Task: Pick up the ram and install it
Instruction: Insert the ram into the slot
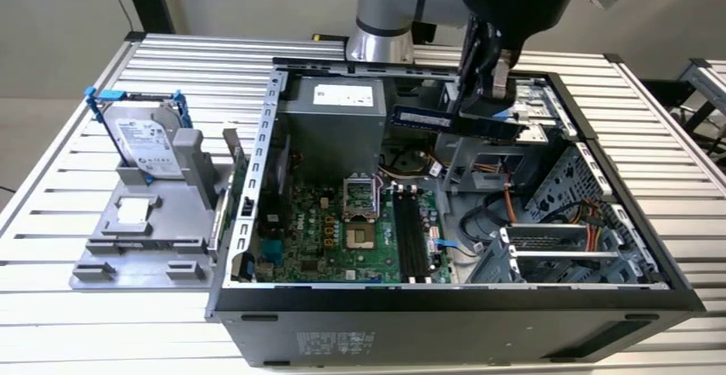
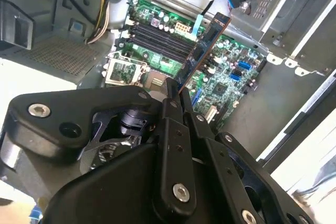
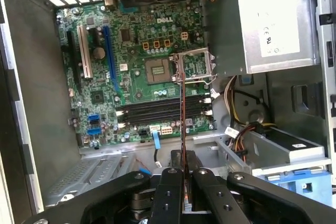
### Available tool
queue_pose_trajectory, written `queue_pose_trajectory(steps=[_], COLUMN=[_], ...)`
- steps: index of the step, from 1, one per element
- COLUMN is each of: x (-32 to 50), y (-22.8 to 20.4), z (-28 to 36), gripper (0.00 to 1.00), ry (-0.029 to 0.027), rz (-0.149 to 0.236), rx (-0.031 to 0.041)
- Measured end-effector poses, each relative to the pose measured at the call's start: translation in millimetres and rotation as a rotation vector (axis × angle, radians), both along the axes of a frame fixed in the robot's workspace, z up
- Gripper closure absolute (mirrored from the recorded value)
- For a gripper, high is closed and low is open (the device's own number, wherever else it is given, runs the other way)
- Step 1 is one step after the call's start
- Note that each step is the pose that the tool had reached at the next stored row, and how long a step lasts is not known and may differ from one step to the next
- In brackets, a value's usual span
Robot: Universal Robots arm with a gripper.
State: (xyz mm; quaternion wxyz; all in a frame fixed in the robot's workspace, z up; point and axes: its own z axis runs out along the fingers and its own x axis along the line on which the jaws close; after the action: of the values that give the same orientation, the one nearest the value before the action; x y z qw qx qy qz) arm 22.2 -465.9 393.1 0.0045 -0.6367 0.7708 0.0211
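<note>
A: What is the gripper (image 3: 184,177) doing?
B: It is pinching the ram (image 3: 182,124) by its flat faces (thin edge showing), hovering over the open case (image 1: 454,307), likely keeping its contact edge free for the black slots (image 3: 157,113) beyond

Black tower case (image 1: 454,332) lies open side up on the slatted metal table (image 1: 68,324), so access from above is free. The long black memory slots (image 1: 411,239) sit in a tight lane. A silver CPU socket frame (image 1: 360,198) is just beside them on the exterior view's left, and a grey metal drive cage (image 1: 556,252) is on its right. A grey power supply box (image 1: 335,128) and bundled cables (image 1: 414,164) crowd the far end. The end effector (image 1: 482,113), clamped on the thin long ram stick (image 1: 420,118), hangs well apart from the board.
</note>
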Motion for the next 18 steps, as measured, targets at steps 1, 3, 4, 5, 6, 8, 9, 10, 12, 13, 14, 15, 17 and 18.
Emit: queue_pose_trajectory(steps=[1,3,4,5,6,8,9,10,12,13,14,15,17,18], x=[0.0,0.0,0.0,0.0,0.0,0.0,0.0,0.0,0.0,0.0,0.0,0.0,0.0,0.0], y=[0.0,0.0,0.0,0.0,0.0,0.0,0.0,-0.1,-0.1,-0.1,-0.1,-0.1,-0.1,-0.1], z=[0.0,0.0,0.0,0.0,0.0,0.0,0.0,0.0,0.0,0.0,0.0,0.0,0.0,0.0], gripper=[1.0,1.0,1.0,1.0,1.0,1.0,1.0,1.0,1.0,1.0,1.0,1.0,1.0,1.0], ry=[0.0,0.0,0.0,0.0,0.0,0.0,0.0,0.0,0.0,0.0,0.0,0.0,0.0,0.0], rz=[-0.015,-0.045,-0.059,-0.071,-0.081,-0.105,-0.114,-0.125,-0.143,-0.154,-0.164,-0.174,-0.197,-0.209], rx=[0.0,-0.0001,-0.0001,0.0,0.0,0.0,0.0,0.0001,0.0001,0.0001,0.0001,0.0001,0.0001,0.0001])
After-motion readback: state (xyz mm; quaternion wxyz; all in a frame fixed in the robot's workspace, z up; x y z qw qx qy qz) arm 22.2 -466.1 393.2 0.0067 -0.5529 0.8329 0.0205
